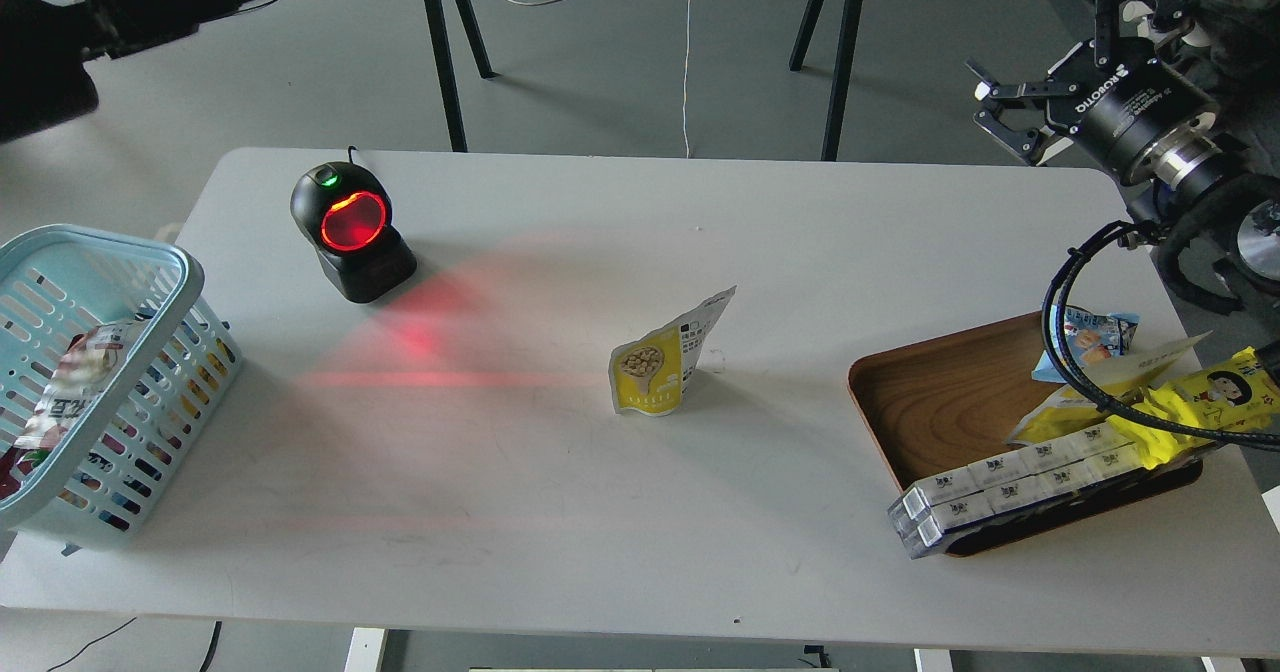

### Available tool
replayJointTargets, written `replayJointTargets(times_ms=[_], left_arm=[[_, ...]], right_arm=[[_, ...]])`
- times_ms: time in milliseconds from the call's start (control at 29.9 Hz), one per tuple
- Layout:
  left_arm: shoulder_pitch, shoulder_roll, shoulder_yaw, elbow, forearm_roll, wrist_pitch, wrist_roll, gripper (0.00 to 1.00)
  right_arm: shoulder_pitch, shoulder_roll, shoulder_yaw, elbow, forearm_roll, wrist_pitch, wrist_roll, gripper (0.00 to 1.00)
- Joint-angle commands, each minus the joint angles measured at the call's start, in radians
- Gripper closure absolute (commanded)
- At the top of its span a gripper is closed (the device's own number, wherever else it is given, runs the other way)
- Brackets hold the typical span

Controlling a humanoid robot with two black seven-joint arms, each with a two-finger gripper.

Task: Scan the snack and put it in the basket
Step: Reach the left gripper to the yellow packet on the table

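Snack being left mid-table, well left-below right gripper; jaws being held spread, empty; left gripper partly in view at top left.

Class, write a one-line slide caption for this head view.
Yellow snack pouch stands mid-table between glowing scanner and wooden tray; blue basket left; right end effector open, raised.

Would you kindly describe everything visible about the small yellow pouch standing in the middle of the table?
The small flat yellow pouch stands on its bottom edge near the centre of the white table, leaning and partly folded. Its yellow front shows a round beige food picture near the top; a white, text-printed flap rises to the upper right. It looks like thin, glossy plastic film. Only the table touches it; neither gripper is near. The black barcode scanner's red light falls on the table to its left.
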Motion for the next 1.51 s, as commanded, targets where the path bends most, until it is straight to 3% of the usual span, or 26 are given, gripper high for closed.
replayJointTargets(times_ms=[0, 167, 368, 702, 1037, 1472], left_arm=[[0.002, -0.048, 0.046, -0.064, 0.234, 0.049, 0.011, 0.0], [0.003, -0.157, 0.061, -0.116, 0.5, 0.055, 0.073, 0.0], [-0.001, -0.354, 0.112, -0.13, 0.59, 0.044, 0.286, 0.0], [0.018, -0.654, 0.14, -0.13, 0.727, -0.183, 0.495, 0.0], [0.032, -0.79, 0.144, -0.093, 0.927, -0.191, 0.507, 0.0], [0.201, -0.865, 0.137, 0.004, 1.004, -0.191, 0.481, 0.02]], right_arm=[[-0.016, 0.002, 0.005, -0.022, 0.0, 0.006, 0.02, 0.03], [-0.017, 0.002, 0.007, -0.055, 0.006, 0.008, 0.064, 0.03], [-0.019, 0.002, 0.007, -0.078, 0.005, 0.006, 0.069, 0.03], [-0.019, 0.002, -0.007, -0.078, 0.002, 0.009, 0.067, 0.02], [-0.022, 0.033, -0.009, -0.078, -0.001, 0.008, 0.069, 0.02], [-0.022, 0.046, -0.009, -0.077, -0.001, 0.008, 0.069, 0.01]])
